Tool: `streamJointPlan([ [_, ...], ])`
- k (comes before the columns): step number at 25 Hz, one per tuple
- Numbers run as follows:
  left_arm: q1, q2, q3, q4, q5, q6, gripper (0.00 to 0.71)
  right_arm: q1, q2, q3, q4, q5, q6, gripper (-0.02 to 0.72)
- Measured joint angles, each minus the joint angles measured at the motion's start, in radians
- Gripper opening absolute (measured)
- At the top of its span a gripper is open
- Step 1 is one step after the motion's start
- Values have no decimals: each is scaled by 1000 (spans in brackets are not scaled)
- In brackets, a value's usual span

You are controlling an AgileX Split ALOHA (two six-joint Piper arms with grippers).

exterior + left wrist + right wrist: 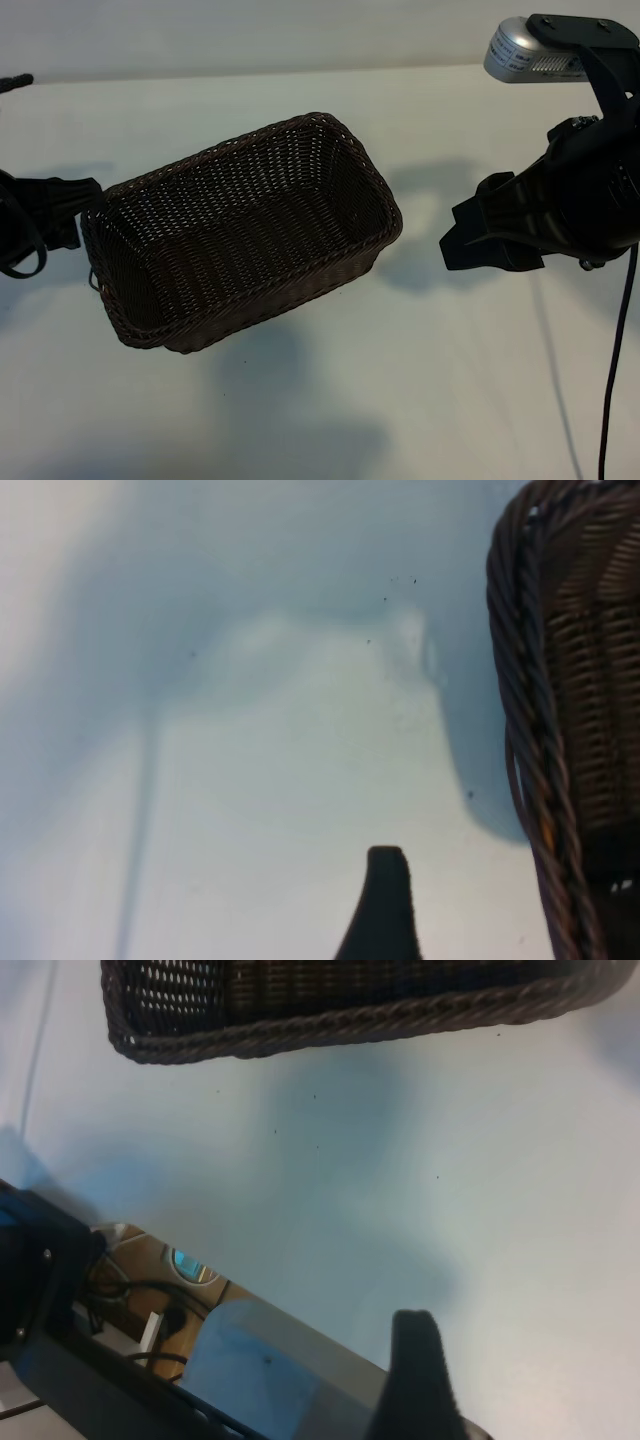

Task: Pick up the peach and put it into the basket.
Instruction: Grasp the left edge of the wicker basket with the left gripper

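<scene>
While small print shows on the silver device above the right one, both end effectors, left [85, 215] and right [470, 240], gape beside the basket [245, 230].

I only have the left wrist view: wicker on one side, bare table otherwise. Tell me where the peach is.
Observer: No peach shows in any view. From the exterior camera, the basket looks empty inside.
Operator: Give me the right hand's position.
Observer: The right hand is to the right of the basket, clearly apart from it, open and holding nothing.
Operator: Now place my left hand from outside.
Observer: The left hand is at the basket's left end, close to the rim. I cannot tell whether it touches.
</scene>
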Motion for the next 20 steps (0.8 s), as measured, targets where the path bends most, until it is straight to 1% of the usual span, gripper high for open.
streamJointPlan([
  [2, 16, 11, 23, -35, -54, 0, 590, 0, 0, 0, 0, 0, 0, 516],
  [6, 27, 92, 30, -91, -96, 13, 585, 0, 0, 0, 0, 0, 0, 516],
  [14, 28, 298, 31, -122, -205, 15, 585, 0, 0, 0, 0, 0, 0, 516],
  [20, 30, 400, 31, -187, -291, 57, 585, 0, 0, 0, 0, 0, 0, 516],
])
